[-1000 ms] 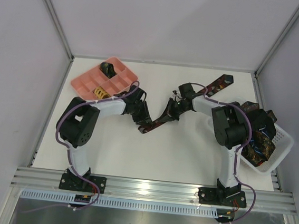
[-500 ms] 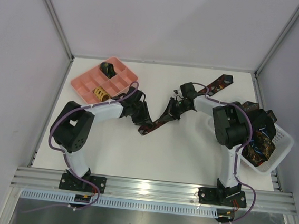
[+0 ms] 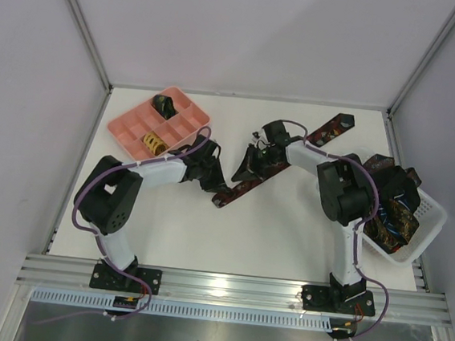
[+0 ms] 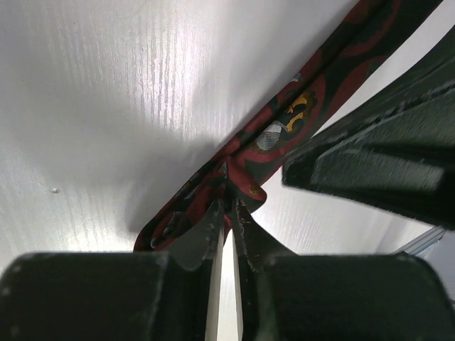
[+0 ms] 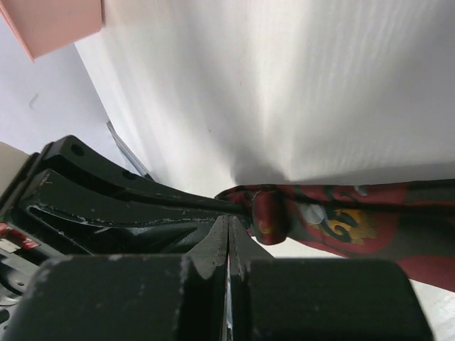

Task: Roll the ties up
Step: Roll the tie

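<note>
Table (image 3: 286, 232), white, with two arms reaching to mid-table.

Tie (image 3: 334, 127): dark with red pattern and small gold and pale motifs. It lies flat on the table on a diagonal, its broad end far right and its narrow end near centre. It passes under both grippers.

Left gripper (image 4: 229, 213): low over the tie's near end. The fingers are almost together with only a thin slit between them, and the tips pinch a raised fold of the tie (image 4: 284, 128).

Right gripper (image 5: 227, 241): just beside the left one, on the far side. The fingers are closed tight, with nothing caught at the tips.

Tray (image 3: 131, 125): pink, with compartments, far left. It holds one dark roll (image 3: 166, 102) in a far compartment and one yellow-patterned roll (image 3: 153, 141) in a near one.

Basket (image 3: 429, 214): white mesh, at the right edge beside the right arm. It holds a loose heap of dark ties (image 3: 393, 204).
</note>
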Tool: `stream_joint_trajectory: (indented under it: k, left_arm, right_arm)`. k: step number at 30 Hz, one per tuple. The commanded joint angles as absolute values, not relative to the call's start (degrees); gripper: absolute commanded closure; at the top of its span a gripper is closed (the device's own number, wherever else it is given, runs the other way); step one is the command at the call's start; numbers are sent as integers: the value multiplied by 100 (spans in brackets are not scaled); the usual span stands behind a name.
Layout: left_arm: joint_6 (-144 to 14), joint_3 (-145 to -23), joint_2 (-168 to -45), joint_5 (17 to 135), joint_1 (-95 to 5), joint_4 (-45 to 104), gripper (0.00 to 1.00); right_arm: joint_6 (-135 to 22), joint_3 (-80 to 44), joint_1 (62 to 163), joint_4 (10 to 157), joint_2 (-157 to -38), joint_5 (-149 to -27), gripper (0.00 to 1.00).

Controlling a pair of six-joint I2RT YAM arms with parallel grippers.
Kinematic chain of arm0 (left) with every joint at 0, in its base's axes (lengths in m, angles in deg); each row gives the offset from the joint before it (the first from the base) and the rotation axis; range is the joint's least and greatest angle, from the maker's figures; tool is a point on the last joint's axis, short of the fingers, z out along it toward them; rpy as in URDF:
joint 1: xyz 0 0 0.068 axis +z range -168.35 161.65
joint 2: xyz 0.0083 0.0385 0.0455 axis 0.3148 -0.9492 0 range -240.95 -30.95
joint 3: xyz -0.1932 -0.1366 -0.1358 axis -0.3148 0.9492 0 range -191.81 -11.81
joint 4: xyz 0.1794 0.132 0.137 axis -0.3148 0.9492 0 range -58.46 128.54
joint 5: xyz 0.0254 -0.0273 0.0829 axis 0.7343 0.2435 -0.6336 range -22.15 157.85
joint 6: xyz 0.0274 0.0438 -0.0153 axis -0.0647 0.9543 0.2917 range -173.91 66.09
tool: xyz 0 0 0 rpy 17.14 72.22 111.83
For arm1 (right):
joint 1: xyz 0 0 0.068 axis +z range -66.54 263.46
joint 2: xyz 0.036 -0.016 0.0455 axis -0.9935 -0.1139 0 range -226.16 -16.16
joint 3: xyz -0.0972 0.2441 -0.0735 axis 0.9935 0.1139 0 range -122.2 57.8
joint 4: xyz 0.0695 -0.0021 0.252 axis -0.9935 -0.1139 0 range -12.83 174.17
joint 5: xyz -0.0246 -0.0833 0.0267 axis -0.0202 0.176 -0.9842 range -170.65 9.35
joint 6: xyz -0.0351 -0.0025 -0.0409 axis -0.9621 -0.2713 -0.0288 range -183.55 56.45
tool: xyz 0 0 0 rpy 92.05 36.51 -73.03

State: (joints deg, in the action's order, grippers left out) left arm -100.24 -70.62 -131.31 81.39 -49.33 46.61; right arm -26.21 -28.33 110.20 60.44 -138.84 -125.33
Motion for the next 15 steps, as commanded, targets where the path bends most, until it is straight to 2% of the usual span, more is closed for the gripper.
stream_joint_trajectory:
  k: [1, 15]
  left_arm:
    - [-9918, -7070, -12921, 8050, -4981, 4543, 89]
    - [-9812, -7149, -13018, 8042, -4981, 4683, 98]
  right_arm:
    - [-2725, -2965, 11132, 5833, -13939, -12705, 100]
    - [-2857, -2447, 11273, 5859, -13947, -12521, 100]
